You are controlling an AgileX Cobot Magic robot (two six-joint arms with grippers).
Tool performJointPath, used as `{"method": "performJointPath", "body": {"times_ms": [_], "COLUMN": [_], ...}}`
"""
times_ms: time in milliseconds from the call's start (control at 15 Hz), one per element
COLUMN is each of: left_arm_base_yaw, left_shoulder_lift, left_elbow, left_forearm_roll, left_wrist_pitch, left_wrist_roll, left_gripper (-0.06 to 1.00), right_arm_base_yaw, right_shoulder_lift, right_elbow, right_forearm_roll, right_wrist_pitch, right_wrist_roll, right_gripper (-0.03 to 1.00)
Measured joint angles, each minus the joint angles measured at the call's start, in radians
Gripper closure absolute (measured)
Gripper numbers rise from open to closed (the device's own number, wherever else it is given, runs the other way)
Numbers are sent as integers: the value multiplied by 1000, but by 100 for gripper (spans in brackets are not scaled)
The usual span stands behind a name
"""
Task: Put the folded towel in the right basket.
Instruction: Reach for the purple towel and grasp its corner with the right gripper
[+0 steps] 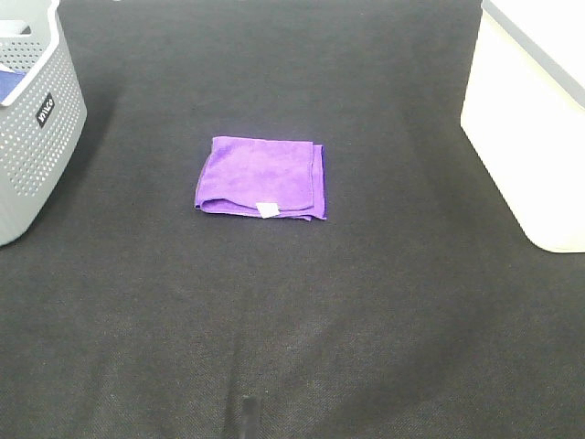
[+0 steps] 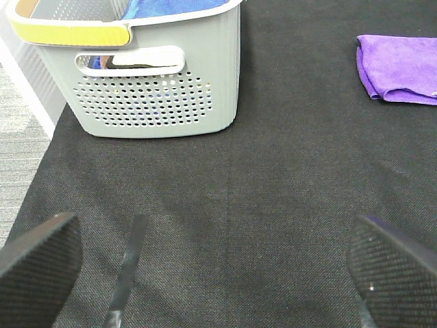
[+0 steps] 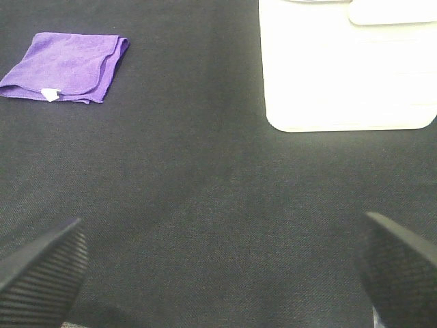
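A folded purple towel [image 1: 262, 176] with a small white tag lies flat on the dark mat in the middle of the exterior high view. It also shows in the left wrist view [image 2: 401, 67] and in the right wrist view [image 3: 67, 65]. The right basket [image 1: 535, 119] is white and stands at the right edge; the right wrist view shows its wall [image 3: 348, 75]. My left gripper [image 2: 218, 273] is open and empty, well away from the towel. My right gripper [image 3: 218, 273] is open and empty, also far from the towel. Neither gripper shows in the exterior high view.
A grey perforated basket [image 1: 32, 119] stands at the left edge; the left wrist view [image 2: 157, 75] shows a blue cloth [image 2: 171, 7] inside it. A dark mat [image 1: 292, 320] covers the table. The mat's edge and grey floor [image 2: 20, 137] show beside the grey basket.
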Motion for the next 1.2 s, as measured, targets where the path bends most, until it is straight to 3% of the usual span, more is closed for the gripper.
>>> {"method": "performJointPath", "body": {"times_ms": [1200], "left_arm_base_yaw": [0], "left_shoulder_lift": [0], "left_elbow": [0], "left_forearm_roll": [0], "left_wrist_pitch": [0], "left_wrist_roll": [0], "left_gripper": [-5], "right_arm_base_yaw": [0], "right_shoulder_lift": [0], "right_elbow": [0], "right_forearm_roll": [0], "right_wrist_pitch": [0], "right_wrist_roll": [0], "right_gripper": [-1]}}
